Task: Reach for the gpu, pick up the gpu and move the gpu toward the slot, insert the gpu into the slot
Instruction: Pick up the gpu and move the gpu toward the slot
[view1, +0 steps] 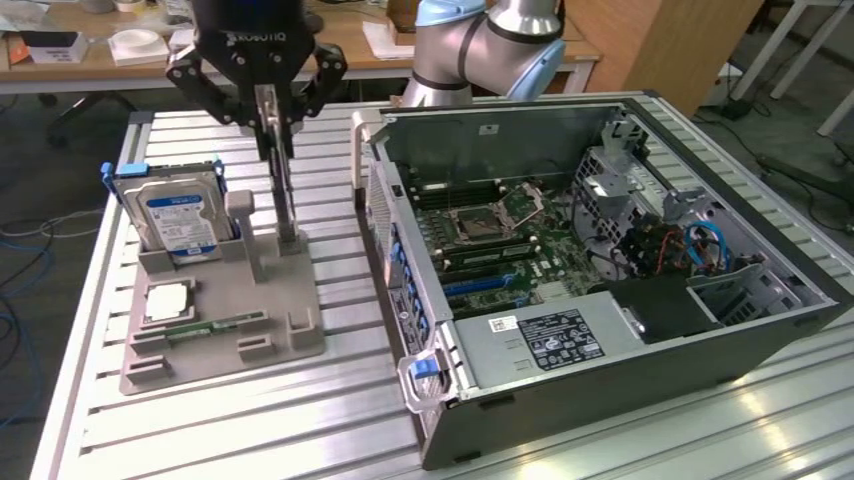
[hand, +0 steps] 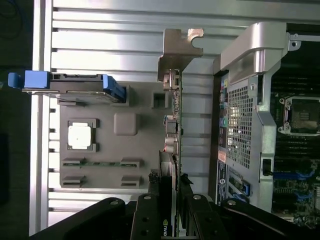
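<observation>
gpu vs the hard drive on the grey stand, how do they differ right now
The gpu is a thin dark card with a pale metal bracket; the hard drive is a boxy silver block with a blue label. The gripper holds the gpu by its top edge; the hard drive sits untouched. The gpu rises higher than the hard drive. Both stand upright at the grey stand.

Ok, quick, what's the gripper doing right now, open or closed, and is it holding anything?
Gripper: closed on the upper edge of the gpu, which stands upright.
</observation>
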